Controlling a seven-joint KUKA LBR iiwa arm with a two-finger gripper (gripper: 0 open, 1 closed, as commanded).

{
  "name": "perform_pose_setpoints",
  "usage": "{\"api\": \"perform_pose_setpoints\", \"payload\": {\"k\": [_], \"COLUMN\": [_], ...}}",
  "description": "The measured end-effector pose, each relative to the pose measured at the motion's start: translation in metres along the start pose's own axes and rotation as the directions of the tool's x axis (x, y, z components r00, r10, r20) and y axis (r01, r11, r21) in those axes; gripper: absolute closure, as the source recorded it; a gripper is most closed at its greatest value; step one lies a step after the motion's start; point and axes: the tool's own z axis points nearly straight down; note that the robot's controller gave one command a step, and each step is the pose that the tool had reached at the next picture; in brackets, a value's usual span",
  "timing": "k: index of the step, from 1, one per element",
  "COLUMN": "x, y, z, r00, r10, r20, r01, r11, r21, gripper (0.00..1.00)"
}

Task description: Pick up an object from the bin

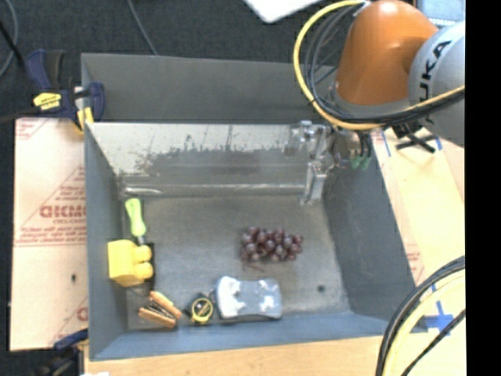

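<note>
Though part-hidden, gripper point(313, 197) (prob. empty) nr bin-wall point(203, 157)

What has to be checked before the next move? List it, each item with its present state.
1. Pincer inside the bin: ok, at the back right.
2. Pincer over a thing: not ok; it hangs by the back wall, and the nearest thing, the dark purple grape bunch, lies nearer the front.
3. Grape bunch free of neighbours: ok, bare floor all round it.
4. Yellow block and grey-white bundle out of the way: ok, left and front.
5. Gap between pincer and back wall: cannot tell.
</note>
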Motion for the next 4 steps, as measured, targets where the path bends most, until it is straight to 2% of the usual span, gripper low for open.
{"api": "perform_pose_setpoints", "payload": {"k": [1, 2, 3, 4], "x": [-0.001, 0.003, 0.023, 0.030], "y": [0.000, 0.010, 0.021, 0.030], "z": [-0.005, 0.020, 0.080, 0.129], "r00": [1.000, 0.997, 0.992, 0.989], "r10": [0.000, -0.072, -0.125, -0.144], "r20": [0.008, 0.013, 0.013, 0.017], "r01": [0.000, 0.072, 0.125, 0.144], "r11": [1.000, 0.997, 0.992, 0.990], "r21": [0.000, 0.003, 0.003, 0.004], "gripper": [0.00, 0.00, 0.00, 0.00]}}
